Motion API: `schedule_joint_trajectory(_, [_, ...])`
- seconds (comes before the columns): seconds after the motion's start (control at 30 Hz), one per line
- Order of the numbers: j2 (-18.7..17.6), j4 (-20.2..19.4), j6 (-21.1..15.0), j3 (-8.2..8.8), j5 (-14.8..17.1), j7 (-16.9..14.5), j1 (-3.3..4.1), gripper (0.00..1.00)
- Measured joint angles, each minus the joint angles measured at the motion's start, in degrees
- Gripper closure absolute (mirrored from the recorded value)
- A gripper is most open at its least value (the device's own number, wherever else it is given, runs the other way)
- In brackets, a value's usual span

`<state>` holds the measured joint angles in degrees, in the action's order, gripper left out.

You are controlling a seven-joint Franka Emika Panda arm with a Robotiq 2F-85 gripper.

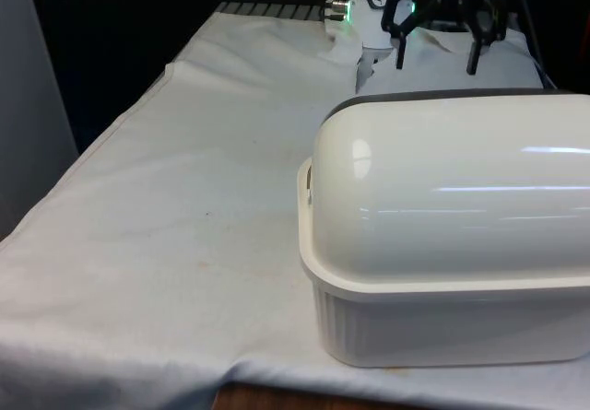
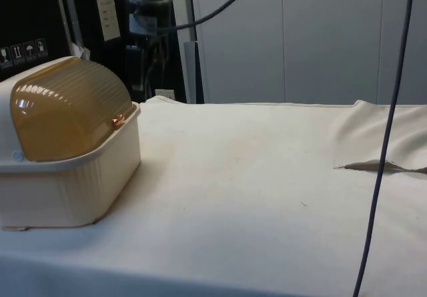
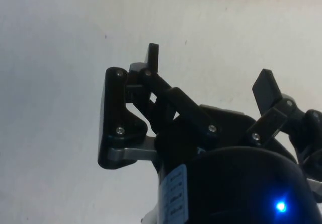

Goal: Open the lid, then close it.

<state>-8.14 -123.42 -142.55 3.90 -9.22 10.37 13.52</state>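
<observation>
A cream bread box (image 1: 442,322) stands at the near end of the table, on the front view's right, with its rounded white back (image 1: 452,189) towards that camera. In the side view its base (image 2: 67,190) carries an amber ribbed roll lid (image 2: 67,107). The lid is pulled down to the front rim, where its small handle (image 2: 119,119) rests. My gripper (image 1: 438,58) hangs above and behind the box, apart from it. It is open, with nothing between the fingers. In the wrist view the gripper (image 3: 209,70) hovers over bare white cloth.
White cloth covers the table, with broad free room on the front view's left (image 1: 184,226). A raised fold of cloth (image 2: 373,163) lies far from the box. A dark cable (image 2: 387,143) hangs down in front of the side camera.
</observation>
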Motion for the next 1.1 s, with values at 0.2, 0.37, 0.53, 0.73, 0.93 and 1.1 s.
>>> schedule_joint_trajectory(0.2, [-3.38, 0.63, -3.50, 0.34, 0.00, 0.00, 0.00, 0.00])
schedule_joint_trajectory(0.37, [-4.93, 1.32, -4.93, 0.57, 0.00, -0.06, -0.06, 0.00])
schedule_joint_trajectory(0.53, [-6.59, 2.12, -6.25, 0.86, 0.00, -0.11, -0.11, 0.00])
schedule_joint_trajectory(0.73, [-8.54, 3.44, -7.39, 1.20, 0.00, -0.11, -0.17, 0.00])
schedule_joint_trajectory(0.93, [-10.08, 4.30, -8.59, 1.43, 0.06, -0.17, -0.40, 0.00])
schedule_joint_trajectory(1.1, [-10.60, 4.41, -9.51, 1.55, 0.06, -0.23, -0.57, 0.22])
